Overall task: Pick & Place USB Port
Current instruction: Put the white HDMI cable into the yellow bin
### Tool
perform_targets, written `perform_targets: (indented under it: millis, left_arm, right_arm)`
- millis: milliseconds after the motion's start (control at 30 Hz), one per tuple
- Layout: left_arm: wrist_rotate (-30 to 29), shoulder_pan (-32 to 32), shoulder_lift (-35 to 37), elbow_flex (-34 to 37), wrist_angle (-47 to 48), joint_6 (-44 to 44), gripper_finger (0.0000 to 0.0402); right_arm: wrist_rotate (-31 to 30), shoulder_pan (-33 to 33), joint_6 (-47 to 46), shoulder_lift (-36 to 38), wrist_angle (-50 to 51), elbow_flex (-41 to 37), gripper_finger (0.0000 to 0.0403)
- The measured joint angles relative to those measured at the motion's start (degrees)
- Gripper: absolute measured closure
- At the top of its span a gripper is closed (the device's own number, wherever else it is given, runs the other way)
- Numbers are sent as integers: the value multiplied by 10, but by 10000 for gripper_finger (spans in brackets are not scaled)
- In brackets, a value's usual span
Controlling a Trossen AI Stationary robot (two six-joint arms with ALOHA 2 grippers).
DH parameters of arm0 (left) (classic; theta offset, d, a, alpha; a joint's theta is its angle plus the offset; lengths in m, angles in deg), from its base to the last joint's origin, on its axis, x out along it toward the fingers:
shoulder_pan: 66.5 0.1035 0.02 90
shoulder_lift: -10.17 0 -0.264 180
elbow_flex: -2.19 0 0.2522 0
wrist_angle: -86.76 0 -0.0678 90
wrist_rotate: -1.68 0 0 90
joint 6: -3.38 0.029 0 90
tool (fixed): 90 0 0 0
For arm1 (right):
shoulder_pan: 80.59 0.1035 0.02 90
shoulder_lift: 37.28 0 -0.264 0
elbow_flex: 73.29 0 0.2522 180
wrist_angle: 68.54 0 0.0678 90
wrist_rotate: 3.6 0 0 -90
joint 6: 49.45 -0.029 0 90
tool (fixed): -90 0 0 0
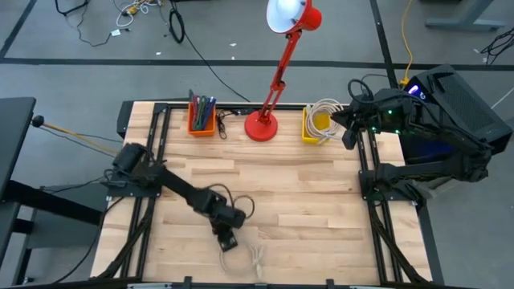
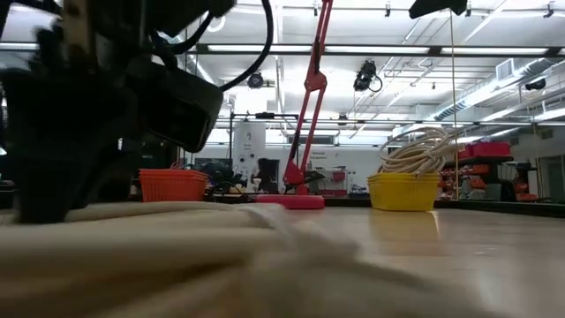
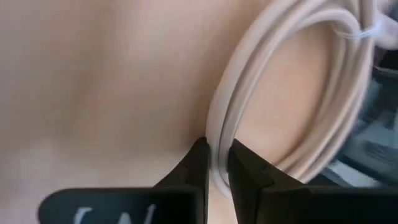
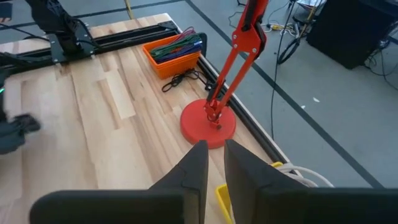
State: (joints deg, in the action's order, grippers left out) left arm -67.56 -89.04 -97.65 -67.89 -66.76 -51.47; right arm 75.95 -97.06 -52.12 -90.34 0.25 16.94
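Observation:
A coil of white USB cable [image 1: 257, 258] lies on the wooden table near its near edge; it fills the foreground of the low view [image 2: 221, 238]. My left gripper [image 1: 229, 241] is down at the coil's left end, and in the left wrist view [image 3: 217, 163] it is shut on the strands. My right gripper [image 1: 347, 132] waits slightly open high over the far right corner, beside a yellow basket [image 1: 316, 124] that holds more white cable. My left gripper pinches the bundled strands of the coil's curved edge [image 3: 219, 134] between its two fingers, which lie across the strands. It comes at them from above, slanting down. The rest of the coil [image 3: 323, 93] lies on the table beyond the fingers.
A red desk lamp [image 1: 261, 126] stands at the middle of the far edge. An orange basket of coloured cables sits to its left, with a small black cable [image 1: 221, 124] beside it. Bare wood lies between the arms [image 1: 305, 193]. Black rails [image 1: 369, 185] run down both sides.

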Motion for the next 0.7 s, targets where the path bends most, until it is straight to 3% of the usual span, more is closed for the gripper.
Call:
perform_targets:
  millis: [167,433,567,700]
  left_arm:
    - [-112,68,89,5,118,54,364]
    - [-237,168,264,-9,168,134,364]
    - [-300,204,308,-75,203,199,364]
    - [-367,227,311,-178,263,286,364]
  right_arm:
    - [14,0,1,0,2,0,348]
    - [54,0,-1,-25,13,-16,348]
    - [63,-8,-12,-44,-19,-62,348]
    - [161,-23,-32,-51,-137,-103,348]
